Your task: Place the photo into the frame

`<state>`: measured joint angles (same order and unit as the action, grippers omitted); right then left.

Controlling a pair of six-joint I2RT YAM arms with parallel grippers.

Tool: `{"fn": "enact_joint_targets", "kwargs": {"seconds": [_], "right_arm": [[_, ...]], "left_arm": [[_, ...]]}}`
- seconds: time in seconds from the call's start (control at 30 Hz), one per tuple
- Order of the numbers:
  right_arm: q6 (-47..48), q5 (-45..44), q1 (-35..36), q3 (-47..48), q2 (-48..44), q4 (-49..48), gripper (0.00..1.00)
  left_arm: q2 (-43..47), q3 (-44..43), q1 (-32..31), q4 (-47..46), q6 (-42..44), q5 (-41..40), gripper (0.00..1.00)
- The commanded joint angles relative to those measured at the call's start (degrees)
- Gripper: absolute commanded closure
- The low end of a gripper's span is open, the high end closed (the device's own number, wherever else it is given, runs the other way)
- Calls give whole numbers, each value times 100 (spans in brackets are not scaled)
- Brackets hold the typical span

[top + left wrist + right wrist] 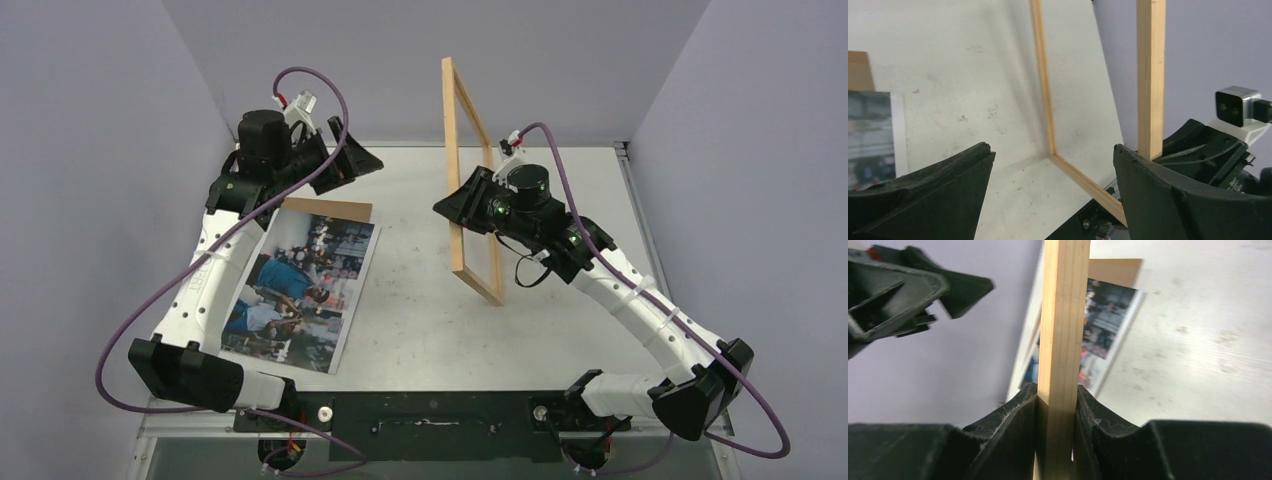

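1. Top view:
   - The frame [453, 170] stands on edge near mid-table, tilted, with its top corner up in the air.
   - The R claw [452, 208] is clamped on the frame's near upright rail, approx a third of the way up.
   - The low rail sits at or just over the table [420, 320]. Can't tell if it touches.
   - The photo [300, 285] lies flat, pic side up, on the left of the table, well apart from the frame.
   - The photo's far end overlaps a brown backing board [335, 208].
   - The L claw [355, 148] hangs beyond the photo's far end, spread wide w/ nothing in it, pointed toward the frame.

2. L wrist view:
   - The L claw [1052, 148] fingers are far apart at the bottom corners, nothing btwn them.
   - Past them is the frame [1150, 75], one rail close and vertical, the far rail and bottom rail meeting at a corner low on the table.
   - The R arm's black claw body shows at bottom right under the near rail, w/ its wrist cam [1235, 105] above.
   - A blurred strip of photo [870, 140] is at the left edge, and a bit of backing board [858, 70] is above it.

3. R wrist view:
   - The R claw [1058, 405] is closed tight on the frame rail [1065, 315], both fingers pressed to the wood, and the rail runs straight up through the shot.
   - Behind it the photo [1103, 320] lies flat, w/ the backing board [1113, 272] poking out at its far end.
   - The L claw is blurred at top left, clear of the frame.
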<state>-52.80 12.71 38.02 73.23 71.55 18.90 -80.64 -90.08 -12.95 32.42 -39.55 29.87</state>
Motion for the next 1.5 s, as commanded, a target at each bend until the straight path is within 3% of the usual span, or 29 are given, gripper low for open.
{"fn": "enact_joint_targets", "kwargs": {"seconds": [0.0,0.13,0.3,0.83,1.17,1.47], "right_arm": [[999,-1006,-72,602,-65,1377,98],[1202,-1710,-146,739,88,2102,98],[1223,-2004,-208,500,284,2244,98],[784,-2055,-28,-223,1588,1253,93],[891,-2014,371,-174,2903,670,79],[771,-1980,697,-45,3493,504,78]], "left_arm": [[333,291,36,567,710,-743,11],[384,581,46,605,792,-799,11],[365,805,46,611,800,-807,11],[714,1413,56,859,935,-1164,11],[1112,1943,47,929,824,-1208,11],[1443,2378,49,1055,777,-1284,11]]}}
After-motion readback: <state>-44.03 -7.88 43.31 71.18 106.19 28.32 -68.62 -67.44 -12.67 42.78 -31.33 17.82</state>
